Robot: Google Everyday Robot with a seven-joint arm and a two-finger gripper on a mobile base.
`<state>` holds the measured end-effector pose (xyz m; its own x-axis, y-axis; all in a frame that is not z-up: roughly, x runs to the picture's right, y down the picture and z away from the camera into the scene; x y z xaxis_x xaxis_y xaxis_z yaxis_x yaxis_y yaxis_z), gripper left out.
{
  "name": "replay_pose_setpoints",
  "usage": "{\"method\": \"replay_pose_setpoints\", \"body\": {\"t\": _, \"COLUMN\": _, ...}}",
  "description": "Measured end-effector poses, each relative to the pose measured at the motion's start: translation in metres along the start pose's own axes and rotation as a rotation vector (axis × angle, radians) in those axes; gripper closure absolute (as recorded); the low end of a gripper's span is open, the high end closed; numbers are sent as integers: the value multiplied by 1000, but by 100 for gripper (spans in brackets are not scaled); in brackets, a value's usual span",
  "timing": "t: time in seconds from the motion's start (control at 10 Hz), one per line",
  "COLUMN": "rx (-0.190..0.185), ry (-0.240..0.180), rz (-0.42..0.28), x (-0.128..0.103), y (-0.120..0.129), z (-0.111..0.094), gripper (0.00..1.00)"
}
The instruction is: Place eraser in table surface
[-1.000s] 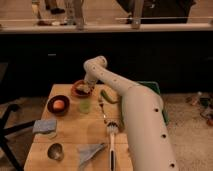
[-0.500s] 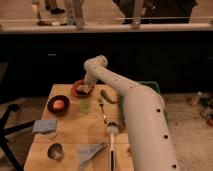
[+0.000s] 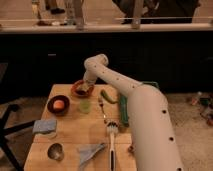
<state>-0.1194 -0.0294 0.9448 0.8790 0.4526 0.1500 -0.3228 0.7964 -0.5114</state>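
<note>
My white arm reaches from the lower right across the light wooden table surface [image 3: 70, 137] to its far edge. My gripper [image 3: 85, 84] hangs right over a dark reddish-brown bowl [image 3: 80, 91] at the back of the table, its tip down at the bowl's rim. The wrist hides what the gripper touches. The eraser does not show clearly; it may be hidden in the bowl or under the gripper.
A dark bowl [image 3: 58, 105] holding an orange thing stands at the left. Also on the table: a small green cup [image 3: 85, 106], a green pepper [image 3: 108, 96], a fork [image 3: 102, 109], a white-bristled brush [image 3: 111, 137], a blue-grey cloth [image 3: 45, 126], a metal cup [image 3: 55, 151], a grey napkin [image 3: 91, 151]. A green tray [image 3: 123, 109] lies beside my arm.
</note>
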Motion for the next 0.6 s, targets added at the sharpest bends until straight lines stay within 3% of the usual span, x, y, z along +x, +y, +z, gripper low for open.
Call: {"method": "replay_pose_setpoints", "body": {"t": 0.6, "rx": 25, "ry": -116, "rz": -29, "x": -18, "y": -1, "z": -51, "gripper": 100}}
